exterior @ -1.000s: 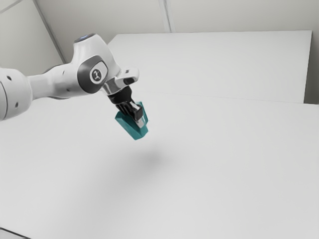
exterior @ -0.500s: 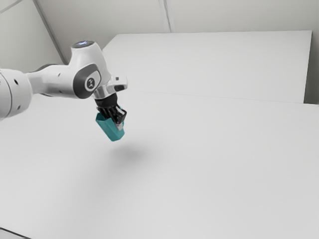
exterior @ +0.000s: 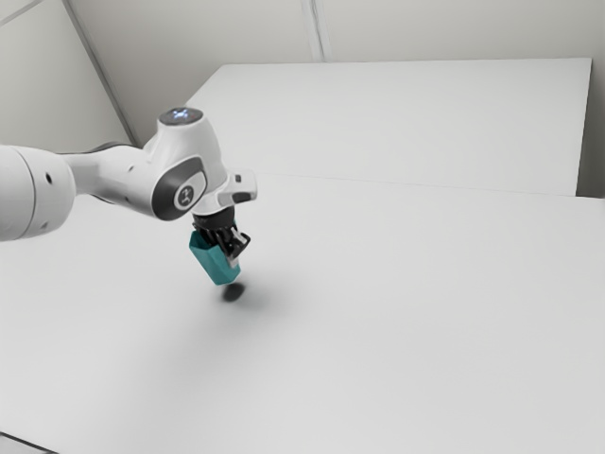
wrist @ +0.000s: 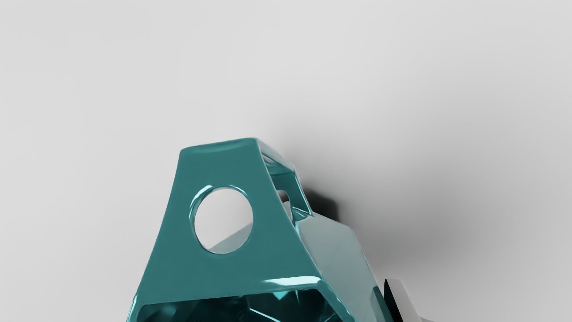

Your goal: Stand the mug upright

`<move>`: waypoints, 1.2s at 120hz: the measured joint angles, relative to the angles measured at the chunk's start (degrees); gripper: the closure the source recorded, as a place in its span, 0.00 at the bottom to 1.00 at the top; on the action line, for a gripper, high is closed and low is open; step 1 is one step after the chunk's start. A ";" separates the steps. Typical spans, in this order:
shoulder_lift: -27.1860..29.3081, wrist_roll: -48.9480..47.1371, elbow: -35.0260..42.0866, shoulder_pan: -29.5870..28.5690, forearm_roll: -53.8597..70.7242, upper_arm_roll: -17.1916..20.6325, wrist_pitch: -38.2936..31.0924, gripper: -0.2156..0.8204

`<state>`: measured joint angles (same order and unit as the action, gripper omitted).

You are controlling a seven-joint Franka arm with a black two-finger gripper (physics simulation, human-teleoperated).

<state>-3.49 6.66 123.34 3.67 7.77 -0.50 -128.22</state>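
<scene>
One white table | one teal mug, tilted, above it | one tool, grasping the mug

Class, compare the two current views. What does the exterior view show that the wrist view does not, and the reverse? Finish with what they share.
Exterior view: the white arm leading to the end effector, and a dark line at the lower-left corner.
Wrist view: a round hole in the mug, and the mug's dark inside.
Both: the teal mug, the pale table and a dark shadow.
</scene>
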 joint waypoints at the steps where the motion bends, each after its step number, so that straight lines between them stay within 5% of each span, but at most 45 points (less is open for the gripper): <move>1: -0.04 -0.09 0.02 0.01 0.07 0.00 -0.05 0.96; 96: -4.59 -5.07 0.52 0.99 1.13 0.03 -3.14 0.96; 144: -4.52 -4.50 0.56 0.90 0.11 0.07 -3.14 0.69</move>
<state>-8.01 2.16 123.91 4.57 7.89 -0.44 -131.36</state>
